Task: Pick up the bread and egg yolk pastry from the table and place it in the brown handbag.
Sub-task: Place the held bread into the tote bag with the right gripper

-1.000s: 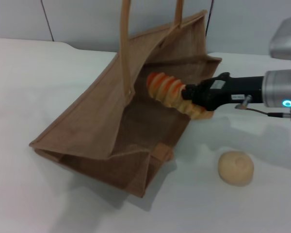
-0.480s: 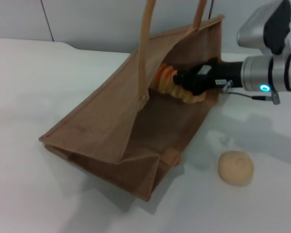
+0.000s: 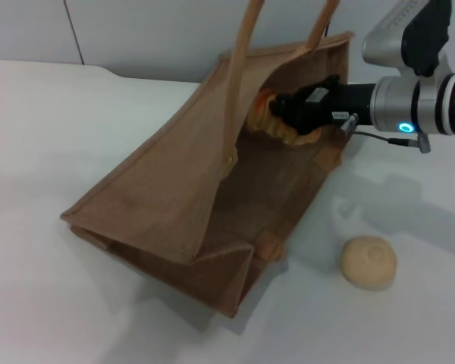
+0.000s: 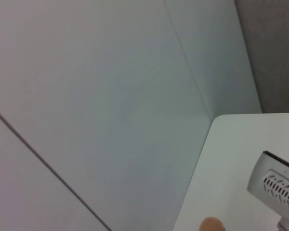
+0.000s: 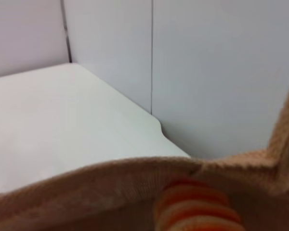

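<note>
The brown handbag (image 3: 174,189) lies tilted on the white table (image 3: 53,129) with its mouth facing right and its handles up. My right gripper (image 3: 284,114) is shut on the orange-and-cream striped bread (image 3: 267,120) and holds it inside the bag's mouth, near the upper rim. The bread (image 5: 195,209) and the bag's rim (image 5: 101,180) also show in the right wrist view. The round pale egg yolk pastry (image 3: 368,262) lies on the table to the right of the bag. My left gripper is out of view.
A pale wall with panel seams stands behind the table. The table's back edge runs behind the bag. The bag's tan handles (image 3: 246,45) rise out of the top of the head view.
My right gripper has carried the bread toward the table's back edge, from the bag's opening to deeper inside its mouth. The bag has shifted a little and its handles lean more to the right.
</note>
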Controlling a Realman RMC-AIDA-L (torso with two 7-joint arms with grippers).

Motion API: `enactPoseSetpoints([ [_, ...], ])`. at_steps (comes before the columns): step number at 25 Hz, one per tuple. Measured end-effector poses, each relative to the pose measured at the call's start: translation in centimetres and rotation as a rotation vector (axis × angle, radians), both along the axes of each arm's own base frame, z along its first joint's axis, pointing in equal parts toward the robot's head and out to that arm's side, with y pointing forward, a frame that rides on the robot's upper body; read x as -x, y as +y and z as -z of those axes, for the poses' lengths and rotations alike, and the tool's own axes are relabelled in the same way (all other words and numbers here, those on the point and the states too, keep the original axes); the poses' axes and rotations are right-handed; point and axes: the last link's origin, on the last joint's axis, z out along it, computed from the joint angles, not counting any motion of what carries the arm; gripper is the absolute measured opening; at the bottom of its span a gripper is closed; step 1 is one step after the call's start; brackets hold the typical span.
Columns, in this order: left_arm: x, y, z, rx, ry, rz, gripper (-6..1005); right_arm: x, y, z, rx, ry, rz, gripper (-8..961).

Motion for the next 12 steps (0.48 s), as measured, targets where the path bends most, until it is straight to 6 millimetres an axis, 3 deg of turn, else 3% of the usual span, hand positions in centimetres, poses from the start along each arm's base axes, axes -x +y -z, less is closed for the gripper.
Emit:
enactPoseSetpoints([
  [12,-1.4,-0.7,0.5,0.014,-0.001,0.04,110,1.2,0.1,1.3,-0.027,-0.009,-0.051,121],
])
